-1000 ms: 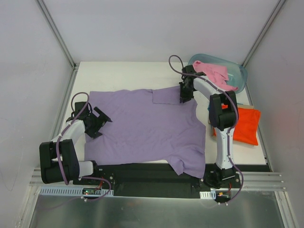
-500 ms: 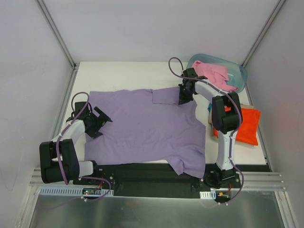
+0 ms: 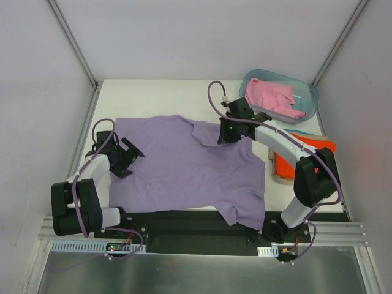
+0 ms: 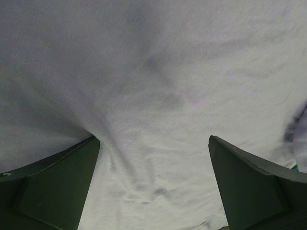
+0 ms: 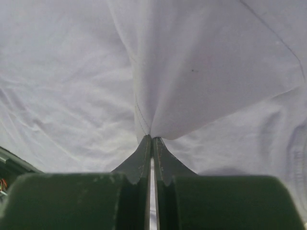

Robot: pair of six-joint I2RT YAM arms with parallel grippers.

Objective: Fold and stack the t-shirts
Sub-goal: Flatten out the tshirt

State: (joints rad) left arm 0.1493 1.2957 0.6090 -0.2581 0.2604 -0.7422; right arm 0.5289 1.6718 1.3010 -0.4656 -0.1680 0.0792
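Where it lies spread across the middle of the white counter [image 3: 153, 98], the lavender t-shirt [image 3: 184, 168] covers most of the surface. One corner at the lower centre of the frame reaches over the near edge onto the black base rail [image 3: 184, 223]. Its upper right part is raised and drawn inward toward the top centre, and there the right gripper [image 3: 226, 131] has it. In the right wrist view the jaws are pressed together, pinching a fold of lavender cloth that fans upward from the tips of the right gripper [image 5: 152, 139] (the fabric gathers to a sharp point exactly where they meet).

At the shirt's left edge sits the left gripper [image 3: 125, 156], tilted toward the cloth. The left wrist view shows the left gripper [image 4: 153, 143] with its jaws spread wide and nothing between them but the lavender fabric lying below; whether the tips touch the cloth I cannot tell.

Further out, a pink t-shirt [image 3: 272, 97] lies crumpled inside the translucent blue-green tub [image 3: 309, 92] at the upper right. An orange t-shirt [image 3: 288, 164] rests on the counter's right side, partly hidden behind the right arm [image 3: 312, 180].
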